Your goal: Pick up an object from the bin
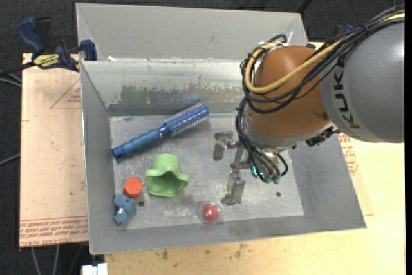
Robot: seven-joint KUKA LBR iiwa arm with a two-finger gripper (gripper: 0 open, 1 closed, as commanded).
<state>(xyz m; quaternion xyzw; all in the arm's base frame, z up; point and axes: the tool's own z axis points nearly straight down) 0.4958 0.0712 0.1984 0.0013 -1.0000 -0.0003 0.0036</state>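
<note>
My gripper hangs over the middle of the bin floor, open, with one finger to the back and the other finger toward the front; nothing sits between them. A small clear ball with a red centre lies just in front-left of the nearer finger. A green cup-like plastic piece lies to the left of the gripper. A blue hairbrush lies slantwise at the back left.
A small orange cap and a small blue lumpy toy lie in the front-left corner. The arm's orange cover and cables hang over the bin's right half.
</note>
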